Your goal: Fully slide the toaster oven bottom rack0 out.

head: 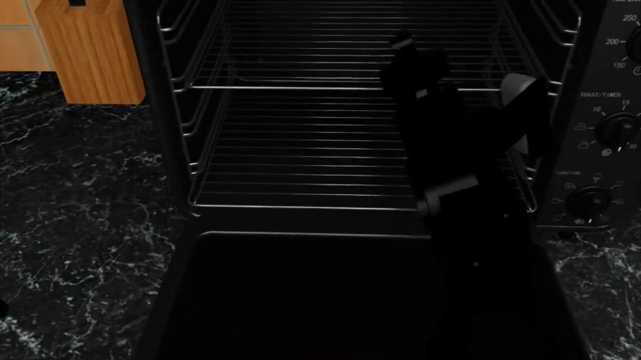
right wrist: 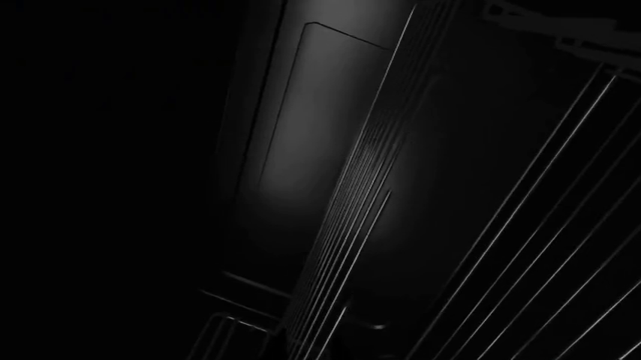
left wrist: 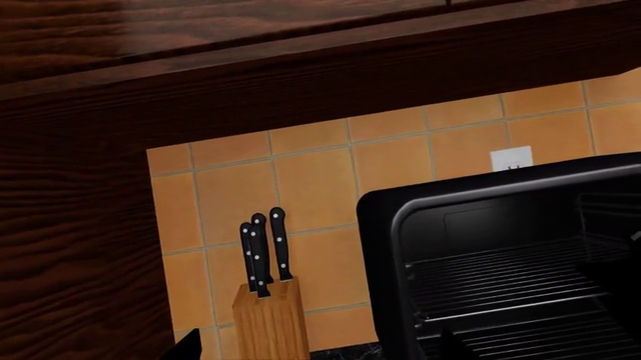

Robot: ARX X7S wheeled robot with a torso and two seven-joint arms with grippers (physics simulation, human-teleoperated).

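The toaster oven [head: 170, 112] stands open, its door [head: 300, 300] folded down flat towards me. The bottom rack [head: 300, 172] lies inside on the wire side rails, its front bar just behind the door hinge. An upper rack [head: 300, 67] sits above it. My right arm reaches deep into the oven over the bottom rack's right part; the gripper [head: 404, 41] is black against black, so I cannot tell how its jaws stand. The right wrist view shows only dark oven wall and rack wires [right wrist: 350, 225]. My left gripper [left wrist: 318, 352] is open and empty, left of the oven [left wrist: 501, 255].
A wooden knife block [head: 95, 52] stands on the black marble counter [head: 80, 225] left of the oven; it also shows in the left wrist view [left wrist: 269, 315]. Control knobs [head: 591, 201] are on the oven's right panel. Dark wood cabinets [left wrist: 200, 75] hang above orange tiles.
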